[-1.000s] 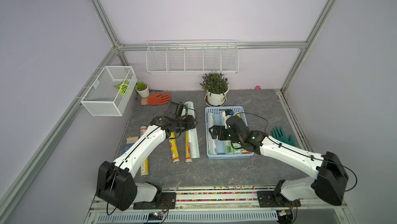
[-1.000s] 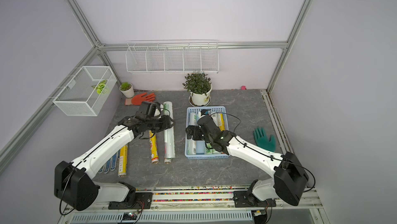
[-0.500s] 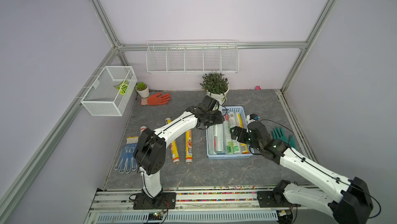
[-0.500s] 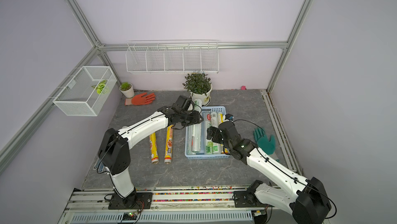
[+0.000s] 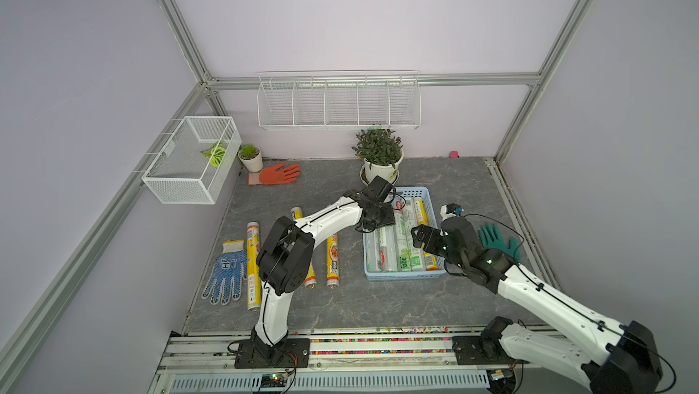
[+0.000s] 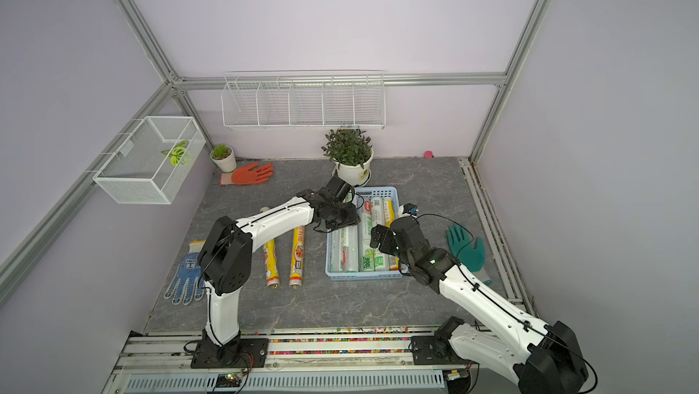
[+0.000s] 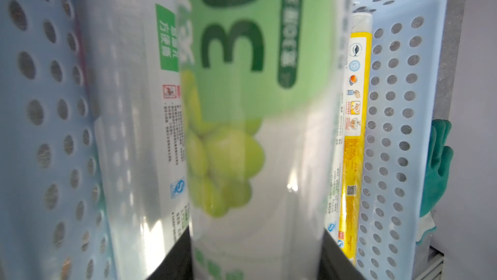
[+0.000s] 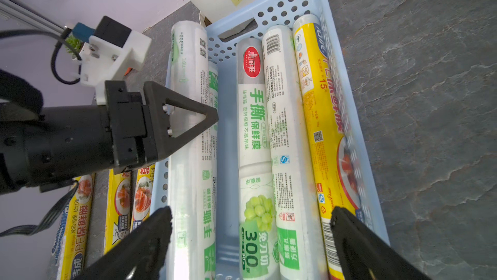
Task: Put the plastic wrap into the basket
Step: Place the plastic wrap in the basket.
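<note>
a dark grey stone-look table top [image 5: 378,309] is enclosed by lilac walls and a metal frame. at the left, a white mesh box [image 5: 189,161] is hung on the wall and a blue-dotted glove [image 5: 227,275] is laid flat. three yellow plastic wrap rolls [image 5: 333,256] are left on the table. next, the left gripper [image 5: 372,218] is clamped narrowly on a clear roll [image 8: 188,98] with green print, held over the left side of the blue basket [image 5: 401,278]. other rolls [image 8: 282,120] are laid inside. the right gripper [image 8: 250,211] is spread wide above the basket's near end, with nothing gripped. a green glove [image 5: 495,240] is seen further right. a second earlier, the clear roll was held over the table left of the basket by the left gripper. the right gripper was over the basket's middle and is now drawn back.
</note>
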Robot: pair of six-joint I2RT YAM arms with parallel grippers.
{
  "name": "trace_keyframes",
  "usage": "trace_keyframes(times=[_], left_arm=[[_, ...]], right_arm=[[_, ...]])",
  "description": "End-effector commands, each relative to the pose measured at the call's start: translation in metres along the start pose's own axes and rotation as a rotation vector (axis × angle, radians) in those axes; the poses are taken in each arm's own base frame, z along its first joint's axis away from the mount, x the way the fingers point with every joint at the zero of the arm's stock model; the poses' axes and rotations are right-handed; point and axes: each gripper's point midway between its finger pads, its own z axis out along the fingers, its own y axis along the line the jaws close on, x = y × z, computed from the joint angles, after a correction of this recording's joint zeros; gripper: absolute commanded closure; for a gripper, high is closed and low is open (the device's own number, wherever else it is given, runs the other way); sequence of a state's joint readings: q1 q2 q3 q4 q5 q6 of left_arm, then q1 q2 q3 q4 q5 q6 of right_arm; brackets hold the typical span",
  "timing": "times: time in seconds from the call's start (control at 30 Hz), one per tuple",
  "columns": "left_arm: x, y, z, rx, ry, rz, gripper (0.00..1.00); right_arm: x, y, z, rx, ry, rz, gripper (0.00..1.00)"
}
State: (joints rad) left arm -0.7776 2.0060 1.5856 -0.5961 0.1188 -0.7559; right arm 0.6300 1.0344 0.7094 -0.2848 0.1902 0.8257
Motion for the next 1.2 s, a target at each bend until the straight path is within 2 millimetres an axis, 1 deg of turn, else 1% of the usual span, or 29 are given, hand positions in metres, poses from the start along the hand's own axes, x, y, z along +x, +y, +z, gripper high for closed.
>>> trace_keyframes(times=[0.0,0.1,0.23,0.33,0.43,0.63,0.9,1.17], left_arm=[[0.0,-0.013,0.005,0.016,0.004,0.009,0.82],[0.004,-0.008,0.014,-0.022,0.031,0.022,0.78],[0.005,-0.005,0.02,-0.035,0.031,0.017,0.73],[0.007,0.003,0.024,-0.075,0.042,0.021,0.69],[0.009,0.011,0.026,-0.115,0.048,0.022,0.64],[0.01,0.009,0.024,-0.108,0.049,0.021,0.54],[0.01,0.014,0.023,-0.137,0.047,0.02,0.49],[0.013,0.02,0.024,-0.164,0.055,0.023,0.44]], right_arm=[[0.005,-0.008,0.006,0.036,0.022,0.002,0.03],[0.007,-0.004,0.008,0.023,0.04,0.008,0.03],[0.008,-0.003,0.01,0.027,0.055,0.009,0.03],[0.009,-0.001,0.01,0.022,0.064,0.013,0.03],[0.01,0.001,0.012,0.016,0.074,0.012,0.03],[0.014,0.003,0.015,0.009,0.094,0.013,0.03],[0.014,0.006,0.015,-0.005,0.099,0.012,0.03],[0.028,0.018,0.029,-0.057,0.178,-0.01,0.03]])
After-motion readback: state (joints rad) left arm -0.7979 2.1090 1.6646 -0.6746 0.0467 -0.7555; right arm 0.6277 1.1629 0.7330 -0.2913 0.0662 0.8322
